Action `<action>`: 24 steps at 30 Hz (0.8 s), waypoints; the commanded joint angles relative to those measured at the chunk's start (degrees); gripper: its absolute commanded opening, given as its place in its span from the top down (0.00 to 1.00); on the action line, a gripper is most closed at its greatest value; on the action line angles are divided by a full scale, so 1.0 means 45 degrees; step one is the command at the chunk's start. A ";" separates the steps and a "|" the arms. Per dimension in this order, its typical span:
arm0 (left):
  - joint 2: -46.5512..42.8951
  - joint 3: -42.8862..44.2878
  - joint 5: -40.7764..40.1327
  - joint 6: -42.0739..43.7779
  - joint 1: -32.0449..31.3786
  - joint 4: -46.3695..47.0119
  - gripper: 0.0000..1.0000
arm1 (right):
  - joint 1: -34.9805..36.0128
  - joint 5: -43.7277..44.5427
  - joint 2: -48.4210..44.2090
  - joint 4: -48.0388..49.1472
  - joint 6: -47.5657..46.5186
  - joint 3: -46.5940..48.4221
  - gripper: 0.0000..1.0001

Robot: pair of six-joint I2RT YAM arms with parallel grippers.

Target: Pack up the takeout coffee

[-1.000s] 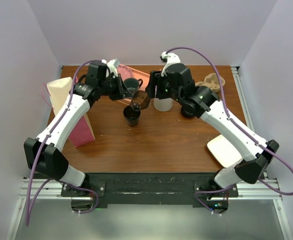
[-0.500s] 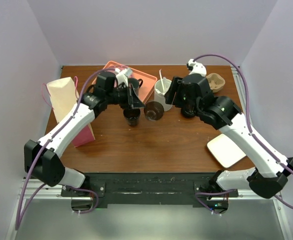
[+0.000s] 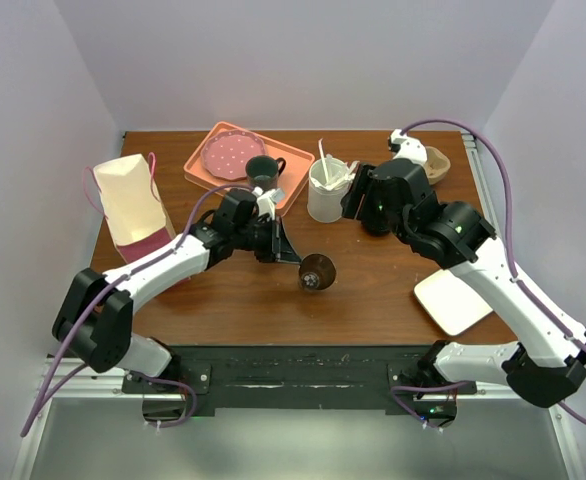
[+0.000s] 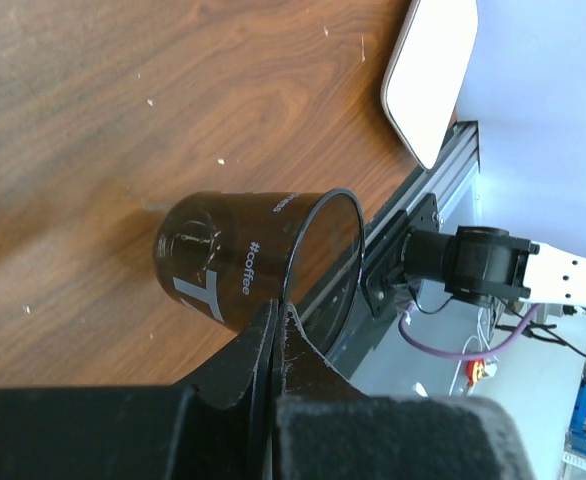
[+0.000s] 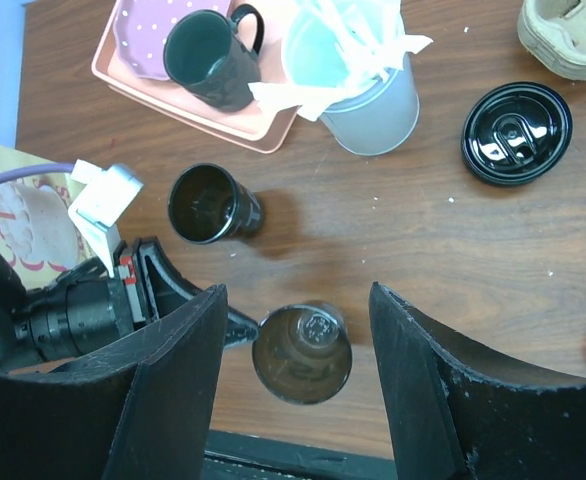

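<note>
The takeout coffee cup [image 3: 318, 272], dark with white "#coffee" lettering [image 4: 243, 265], has no lid on and its mouth faces up [image 5: 303, 355]. My left gripper [image 3: 297, 261] is shut on the cup's rim [image 4: 278, 308] and holds it slightly tilted just over the table, near the middle front. The round black lid [image 5: 516, 133] lies flat on the table to the right of the white container. My right gripper [image 5: 295, 292] hangs open high above the cup, touching nothing.
A plain black cup [image 5: 208, 203] stands by my left wrist. At the back are a pink tray [image 3: 295, 166] with a dark mug [image 3: 263, 172], a white container of stirrers [image 3: 325, 195] and a cardboard carrier [image 3: 438, 165]. A paper bag [image 3: 133, 200] stands left, a white dish [image 3: 458, 300] front right.
My left gripper has brought the lettered cup from the table's middle back toward the near edge. The right arm has drawn back to the right.
</note>
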 commanded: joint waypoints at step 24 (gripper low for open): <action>-0.0756 0.2324 -0.2954 0.2384 -0.0135 -0.3111 0.39 | -0.0691 0.2059 0.0811 -0.0823 0.0111 -0.0349 0.36</action>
